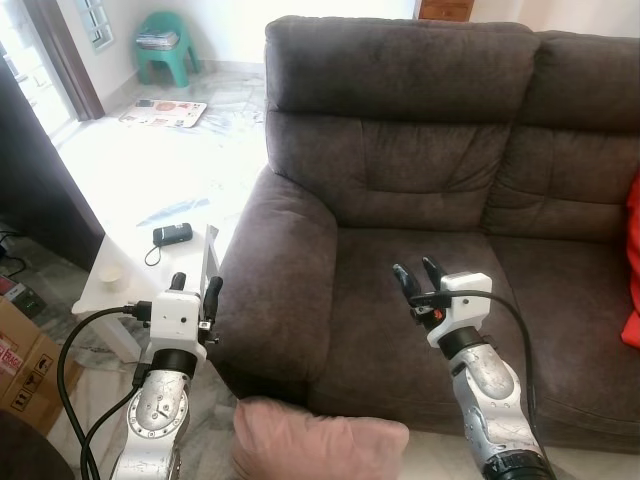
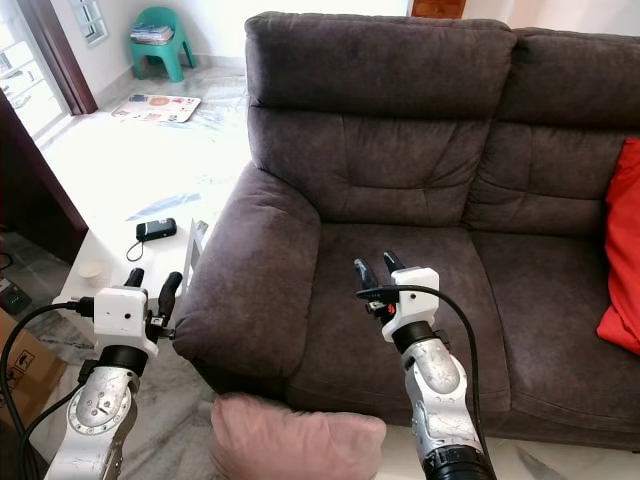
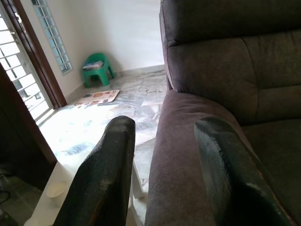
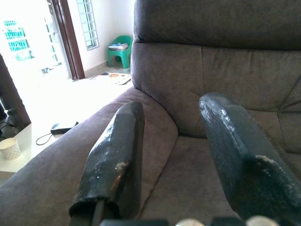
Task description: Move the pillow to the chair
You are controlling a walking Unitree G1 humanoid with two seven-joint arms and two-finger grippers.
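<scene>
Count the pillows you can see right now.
2: a pink pillow on the floor before the sofa, and a red pillow at the sofa's right end. Others may be out of frame.

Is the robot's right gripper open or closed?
Open. The right gripper hovers over the sofa seat, and its wrist view shows a wide gap between the two black fingers, holding nothing.

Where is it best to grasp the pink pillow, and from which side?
Probably its upper edge, from above: the pink pillow lies low in front of the sofa, below both open grippers, left and right. Soft, so pinch a fold.
</scene>
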